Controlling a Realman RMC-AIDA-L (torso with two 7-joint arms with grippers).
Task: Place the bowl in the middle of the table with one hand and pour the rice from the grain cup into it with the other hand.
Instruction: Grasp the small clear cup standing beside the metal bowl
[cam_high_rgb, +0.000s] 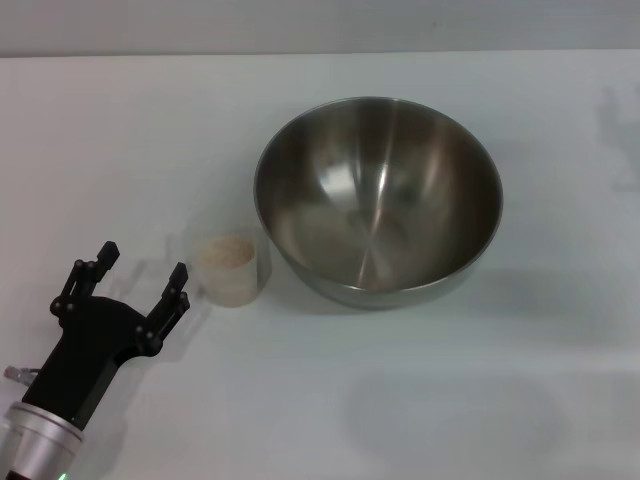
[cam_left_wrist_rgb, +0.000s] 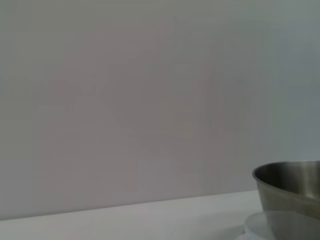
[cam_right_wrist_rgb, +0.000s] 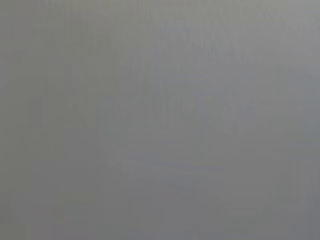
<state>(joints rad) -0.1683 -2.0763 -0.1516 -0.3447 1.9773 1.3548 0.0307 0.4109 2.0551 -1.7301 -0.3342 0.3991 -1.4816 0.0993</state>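
The steel bowl (cam_high_rgb: 378, 200) stands on the white table (cam_high_rgb: 450, 400) a little right of the middle, empty inside. The clear grain cup (cam_high_rgb: 231, 268) stands just left of the bowl, upright, with rice (cam_high_rgb: 227, 252) in it. My left gripper (cam_high_rgb: 143, 268) is open, low at the front left, its fingers apart just left of the cup and not touching it. In the left wrist view the bowl's rim (cam_left_wrist_rgb: 290, 187) and the cup's rim (cam_left_wrist_rgb: 285, 222) show at one corner. My right gripper is out of view.
A grey wall (cam_left_wrist_rgb: 125, 100) stands behind the table's far edge. The right wrist view shows only a plain grey surface. A faint shadow lies on the table at the front right (cam_high_rgb: 450, 410).
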